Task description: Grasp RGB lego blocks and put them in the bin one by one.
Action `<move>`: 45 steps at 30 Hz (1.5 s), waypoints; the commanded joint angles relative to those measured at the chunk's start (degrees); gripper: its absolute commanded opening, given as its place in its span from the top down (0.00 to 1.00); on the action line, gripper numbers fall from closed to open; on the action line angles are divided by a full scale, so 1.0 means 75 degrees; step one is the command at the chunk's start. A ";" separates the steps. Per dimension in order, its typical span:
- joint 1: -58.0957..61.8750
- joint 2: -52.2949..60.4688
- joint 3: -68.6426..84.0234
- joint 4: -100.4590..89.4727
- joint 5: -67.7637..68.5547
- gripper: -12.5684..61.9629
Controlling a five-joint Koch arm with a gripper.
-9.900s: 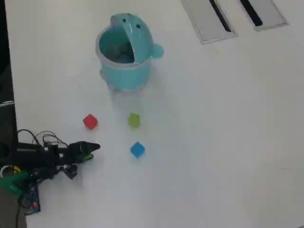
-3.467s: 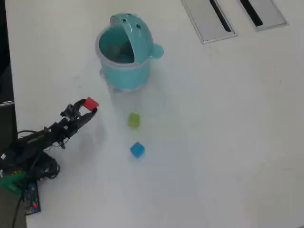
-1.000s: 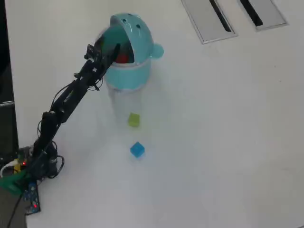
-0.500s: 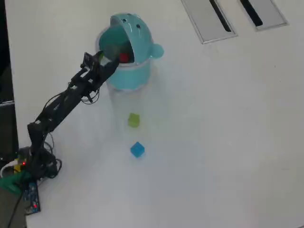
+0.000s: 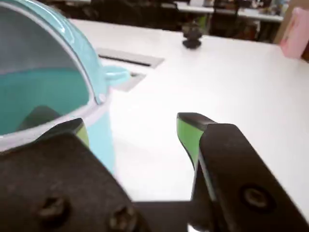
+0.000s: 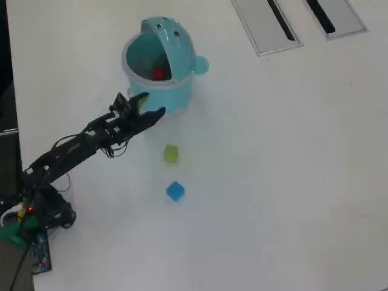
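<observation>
The gripper [image 6: 151, 104] hangs partly open and empty just beside the bin [image 6: 159, 91], its green-lined jaws spread with bare counter [image 5: 241, 87] showing between them in the wrist view. The red block [image 6: 158, 74] lies inside the bin under the raised lid [image 6: 173, 36]. The yellow-green block [image 6: 171, 153] and blue block [image 6: 175, 191] sit on the counter, apart from each other and from the gripper.

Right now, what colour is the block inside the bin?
Red. The block lies inside the teal bin; it shows best in the overhead view.
</observation>
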 commanded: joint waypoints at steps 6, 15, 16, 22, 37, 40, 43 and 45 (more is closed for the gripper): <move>0.0422 0.0879 0.0586 0.0516 0.0012 0.38; 0.0516 0.1266 0.2062 0.0949 0.0012 0.37; 0.0492 0.1242 0.2156 0.0926 0.0012 0.37; 0.0457 0.0797 0.2426 0.0785 0.0012 0.38; 0.0797 -0.1160 0.2191 -0.0164 -0.0152 0.37; 0.0879 -0.1523 0.2086 -0.0387 -0.0316 0.37; 0.0961 -0.1828 0.1945 -0.0738 -0.0492 0.37; 0.1008 -0.1898 0.1898 -0.0738 -0.0480 0.37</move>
